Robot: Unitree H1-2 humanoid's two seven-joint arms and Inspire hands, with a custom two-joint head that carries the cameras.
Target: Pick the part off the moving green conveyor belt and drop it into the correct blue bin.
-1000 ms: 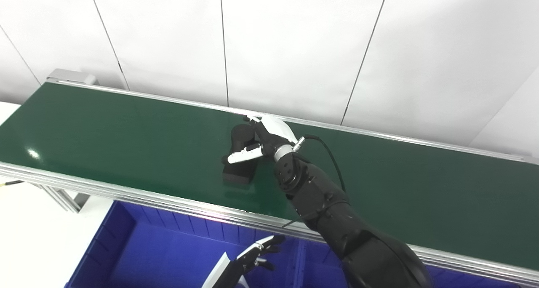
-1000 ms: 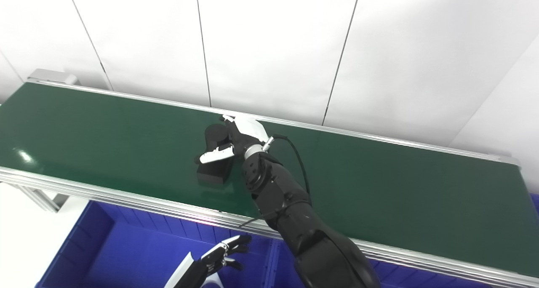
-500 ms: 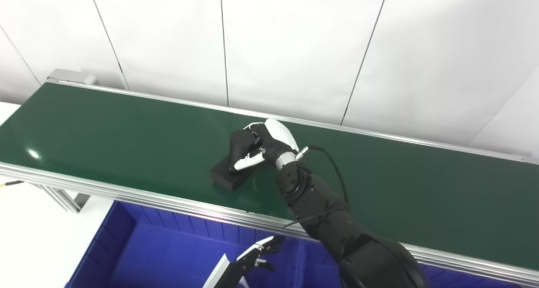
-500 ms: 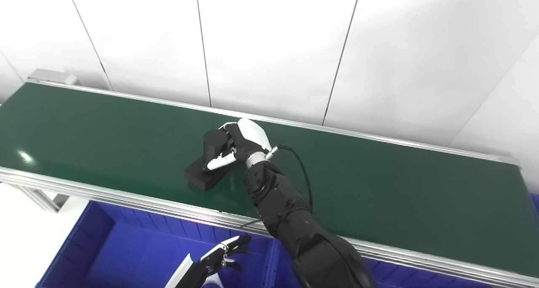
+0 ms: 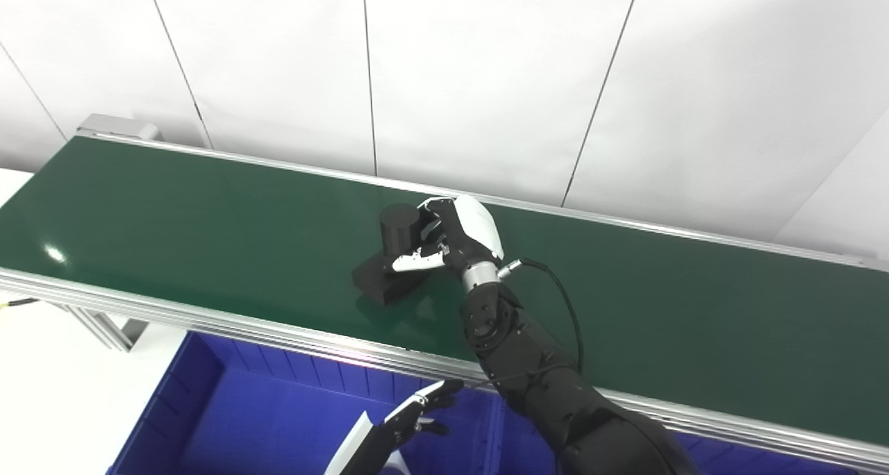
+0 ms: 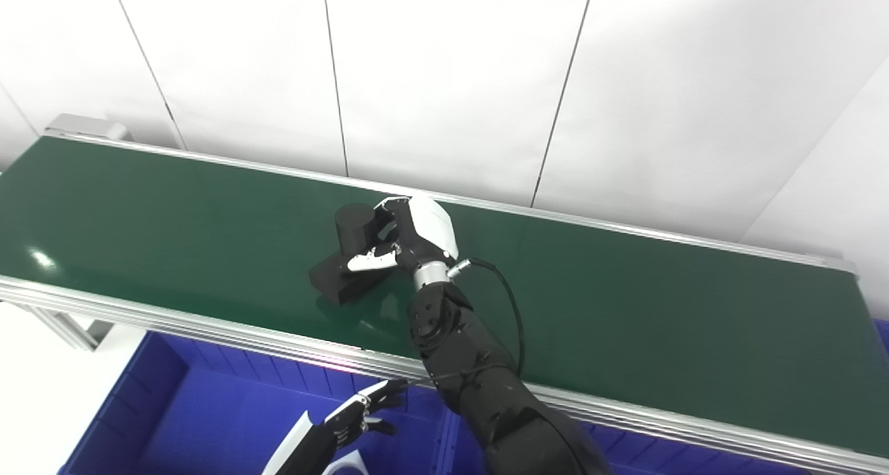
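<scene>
Since a second ago the right hand (image 5: 455, 235) has closed around the black part (image 5: 392, 260), tilting its cylinder end up while the base seems to touch the green conveyor belt (image 5: 173, 225). Left hand (image 5: 420, 412) hangs open-fingered over the blue bin (image 5: 229, 405).

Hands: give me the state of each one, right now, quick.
Left hand: open, holding nothing, above the blue bin.
Right hand: shut on the black part, on the green conveyor belt.
</scene>
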